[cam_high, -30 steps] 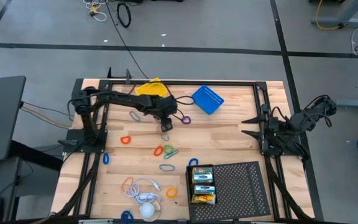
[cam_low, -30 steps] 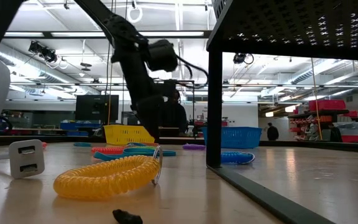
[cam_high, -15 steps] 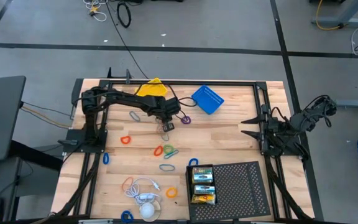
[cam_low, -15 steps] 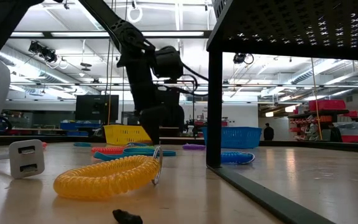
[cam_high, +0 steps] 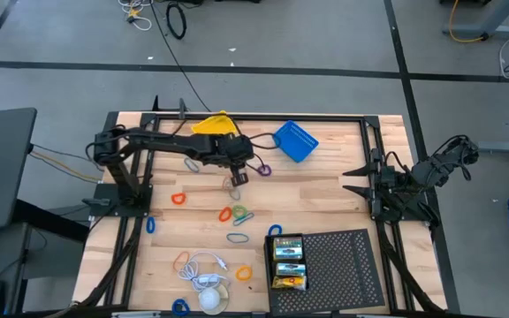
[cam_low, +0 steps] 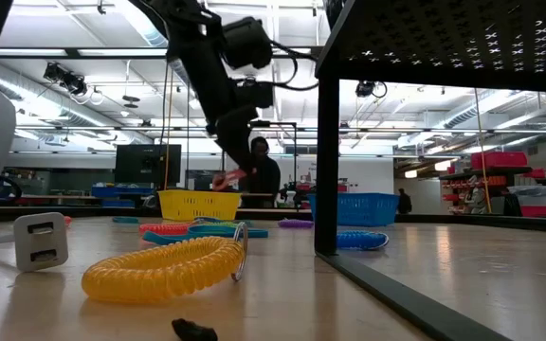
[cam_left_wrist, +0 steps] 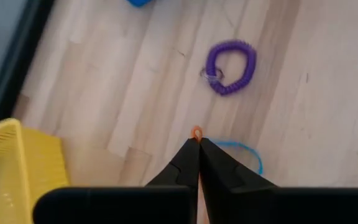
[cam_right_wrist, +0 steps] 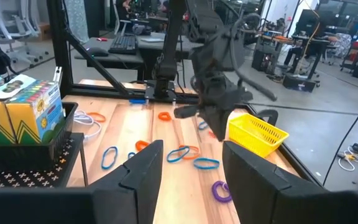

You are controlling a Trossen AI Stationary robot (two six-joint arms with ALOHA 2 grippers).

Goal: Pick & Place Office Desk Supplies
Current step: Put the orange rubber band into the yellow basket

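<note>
the left gripper (cam_high: 234, 179) hangs above the middle of the table, raised off the wood, its fingers pinched tight together on a thin orange band (cam_left_wrist: 196, 132). in the left wrist view only a small orange tip of that band pokes out just past the fingertips (cam_left_wrist: 193, 149), pointing forward along the line of the fingers; the rest is hidden between them. the low view shows what the wrist view cannot: the gripper is well clear of the tabletop, with a reddish-orange bit at its tip. below it on the wood lie a purple coiled band (cam_left_wrist: 230, 66) and a thin blue loop (cam_left_wrist: 244, 151). the right gripper (cam_right_wrist: 189, 165) waits at the table's right edge, fingers partly open and empty, beside the crayon boxes (cam_right_wrist: 22, 113).
</note>
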